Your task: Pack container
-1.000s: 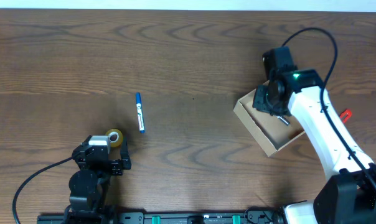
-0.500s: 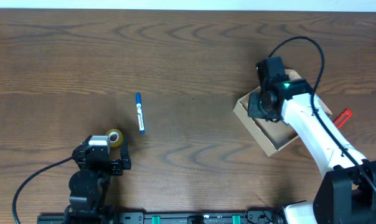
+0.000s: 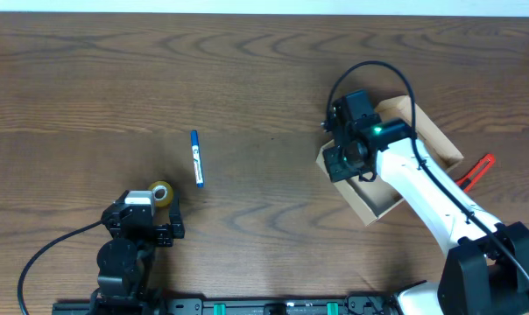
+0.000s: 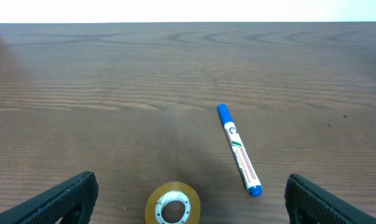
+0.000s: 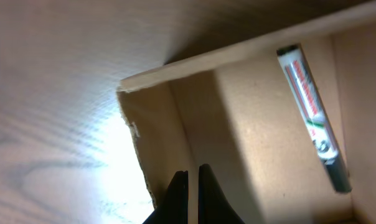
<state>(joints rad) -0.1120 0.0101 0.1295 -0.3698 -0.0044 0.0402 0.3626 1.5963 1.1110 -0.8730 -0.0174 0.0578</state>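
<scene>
Since a second ago: right arm swung left, and the container [image 3: 359,206] went with it, slid a little toward the table's [image 3: 264,70] middle and turned slightly. Box has an upright wall on the side toward the far right corner. It sits right of centre, well short of the right edge.

Right gripper [image 5: 191,186] clenched, fingers together, tips down inside the box just beside its left wall. Nothing seen between them. Looks like nudging the box, not grasping.

One green-labelled marker [image 5: 312,118] lies in the box along its far wall. Blue marker [image 3: 196,158] and tape roll [image 3: 161,192] still lie out near the left gripper [image 3: 144,229], jaws spread wide, empty. Packing likely unfinished.

Arm hides much of the box from overhead. Red object [image 3: 477,168] partly covered, can't identify.
</scene>
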